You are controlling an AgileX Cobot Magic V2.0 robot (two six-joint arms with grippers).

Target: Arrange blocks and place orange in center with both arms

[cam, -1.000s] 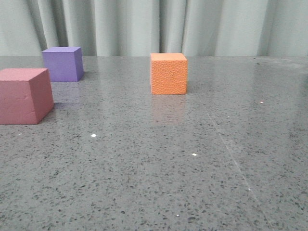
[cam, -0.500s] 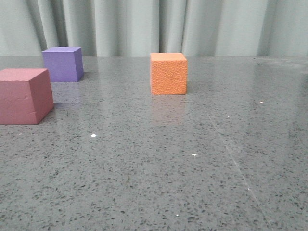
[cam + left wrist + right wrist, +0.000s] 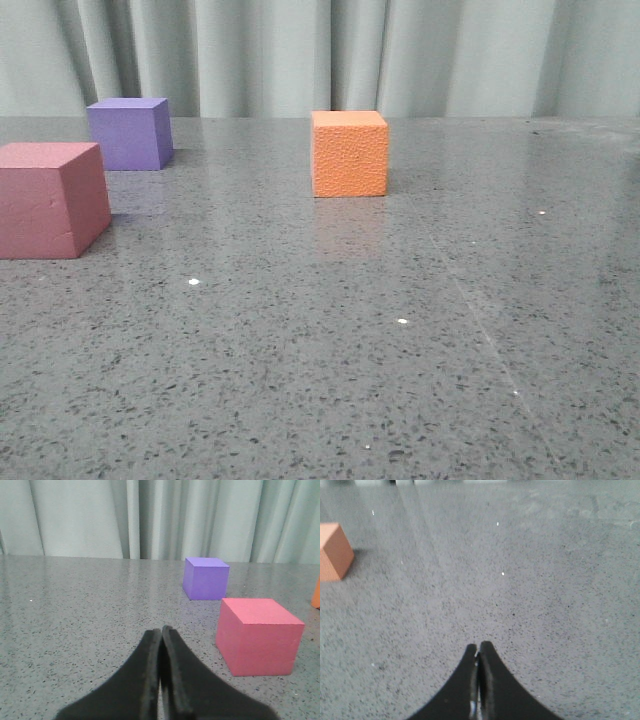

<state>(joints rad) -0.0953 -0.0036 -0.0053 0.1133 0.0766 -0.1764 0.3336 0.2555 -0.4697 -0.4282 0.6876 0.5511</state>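
We've got three foam cubes sitting flat on the speckled grey tabletop (image 3: 300, 380). The orange cube (image 3: 350, 153) with its pebbly skin is upright around the middle, well apart from the other two. Over on our left the purple cube (image 3: 129, 133) sits farther back, near the curtain, and the pink-red cube (image 3: 52, 199) is closer to us, partly cut off by the frame edge. Those two are near each other but not touching.
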